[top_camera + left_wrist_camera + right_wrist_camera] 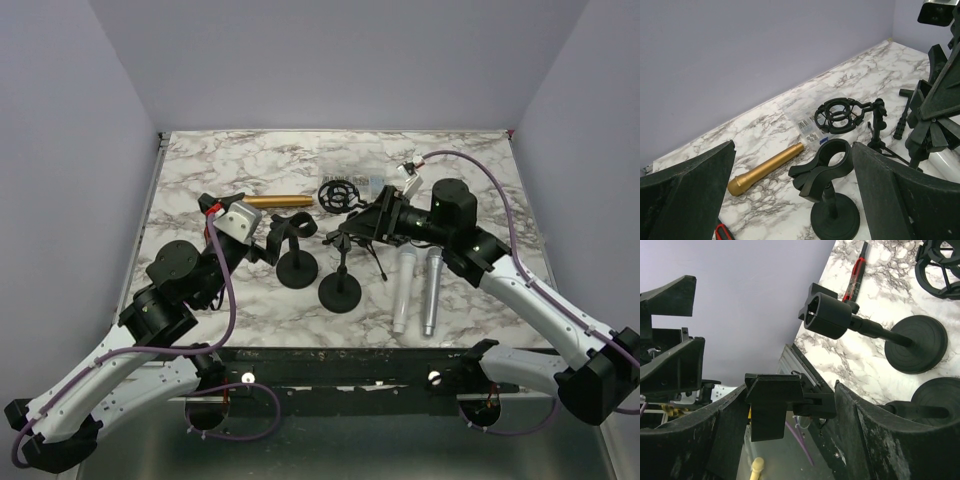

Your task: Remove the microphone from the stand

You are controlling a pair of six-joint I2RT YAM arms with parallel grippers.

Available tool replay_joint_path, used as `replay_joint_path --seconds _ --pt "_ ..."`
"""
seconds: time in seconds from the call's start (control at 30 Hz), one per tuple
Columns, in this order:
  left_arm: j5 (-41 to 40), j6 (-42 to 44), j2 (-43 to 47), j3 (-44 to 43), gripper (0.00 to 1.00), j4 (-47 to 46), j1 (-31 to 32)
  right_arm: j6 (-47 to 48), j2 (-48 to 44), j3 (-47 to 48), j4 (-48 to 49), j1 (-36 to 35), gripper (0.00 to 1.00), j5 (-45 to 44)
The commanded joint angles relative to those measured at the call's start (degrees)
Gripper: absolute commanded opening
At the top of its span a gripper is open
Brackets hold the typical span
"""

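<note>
Two silver microphones (403, 290) (432, 290) lie side by side on the marble table (200, 180), right of two black round-base stands. A gold microphone (278, 201) (765, 169) lies at the back. My left gripper (268, 240) (794, 150) is open, with the empty clip (832, 160) of the left stand (297, 268) ahead of its fingers, untouched. My right gripper (362, 228) (790, 390) is closed around the black clip (777, 402) of the right stand (340, 293). No microphone sits in either clip.
A black shock mount (338, 195) (840, 115) and a clear plastic bag (365, 185) lie at the back. A small tripod stand (880, 125) stands near them. A thin red-and-black object (855, 275) lies by the left arm. Purple walls surround the table.
</note>
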State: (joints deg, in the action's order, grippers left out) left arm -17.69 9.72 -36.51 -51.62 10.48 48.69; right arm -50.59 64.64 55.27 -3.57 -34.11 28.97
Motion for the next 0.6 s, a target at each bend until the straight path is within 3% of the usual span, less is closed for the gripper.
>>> replay_joint_path --seconds 0.0,0.57 --pt "-0.59 0.48 -0.04 0.38 0.99 -0.21 -0.35 1.04 -0.78 -4.51 -3.28 -0.15 0.67 -1.43" --pt "-0.54 0.22 -0.84 0.42 0.98 -0.11 -0.34 2.33 1.48 -13.02 0.41 -0.17 0.68 -3.0"
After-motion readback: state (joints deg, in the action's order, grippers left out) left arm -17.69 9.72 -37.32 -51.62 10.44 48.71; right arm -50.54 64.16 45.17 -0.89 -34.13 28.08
